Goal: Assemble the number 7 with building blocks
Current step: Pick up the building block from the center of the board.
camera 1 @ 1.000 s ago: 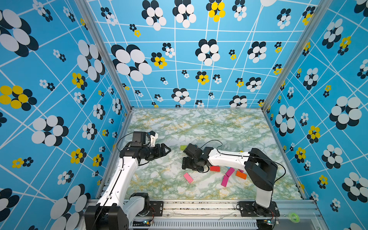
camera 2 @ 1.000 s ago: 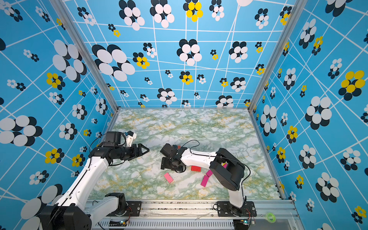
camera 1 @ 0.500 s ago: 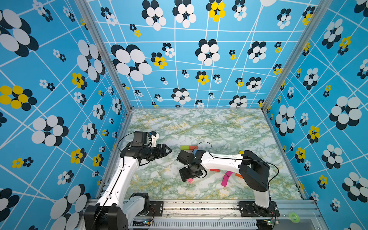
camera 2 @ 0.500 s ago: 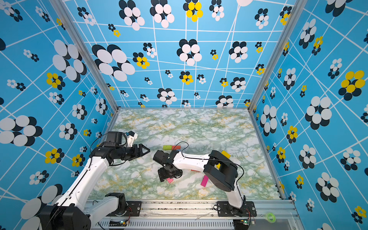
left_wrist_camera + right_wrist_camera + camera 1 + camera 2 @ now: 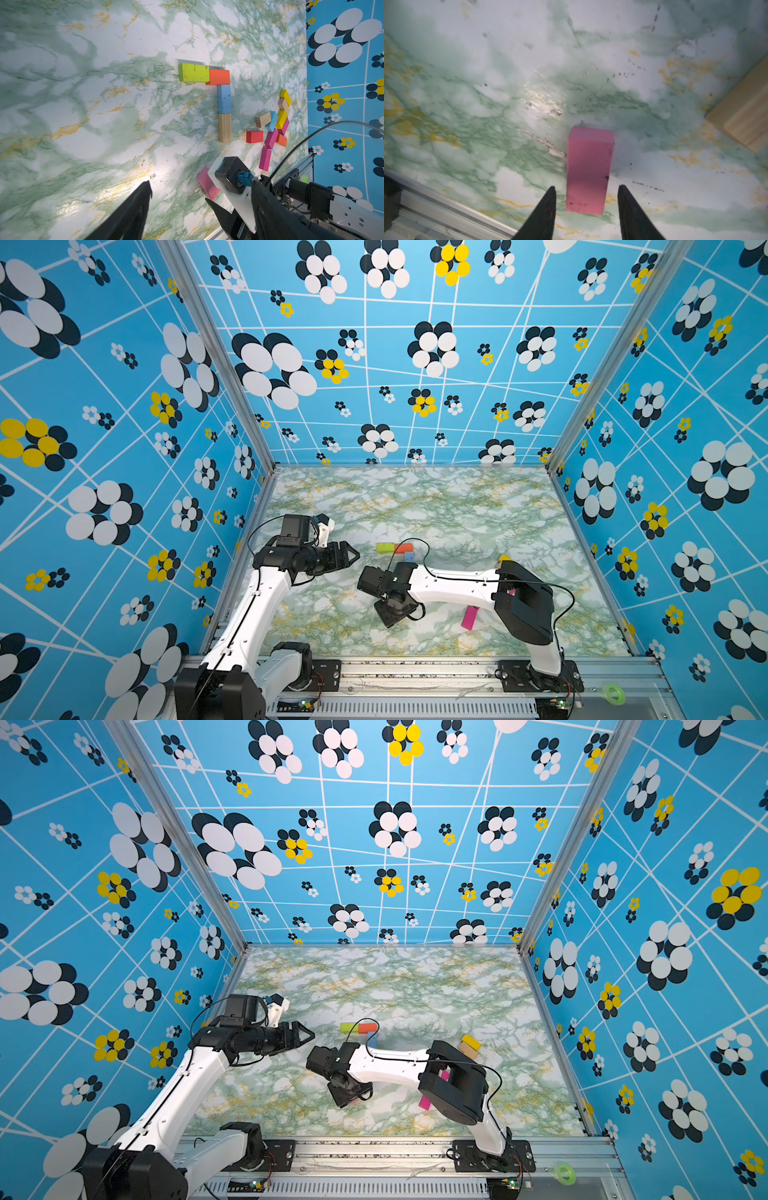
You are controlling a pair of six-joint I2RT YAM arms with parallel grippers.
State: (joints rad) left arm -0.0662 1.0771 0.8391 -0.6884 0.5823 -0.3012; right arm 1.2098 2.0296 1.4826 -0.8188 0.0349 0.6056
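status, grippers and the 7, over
Left gripper open, empty. Right gripper open, straddling pink block, not gripped. Number 7: four blocks laid, stem ends at wood block. Red block close beside that end.

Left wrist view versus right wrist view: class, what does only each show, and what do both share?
Only the left wrist view: the green block, orange block and light blue block of the figure, the pile of spare blocks, and the left jaws wide apart. Only the right wrist view: the pink block's whole top, the right jaws flanking one end with gaps. Both: the pink block flat on the marbled table, and a wood block, probably the same one, cut off in the right wrist view.
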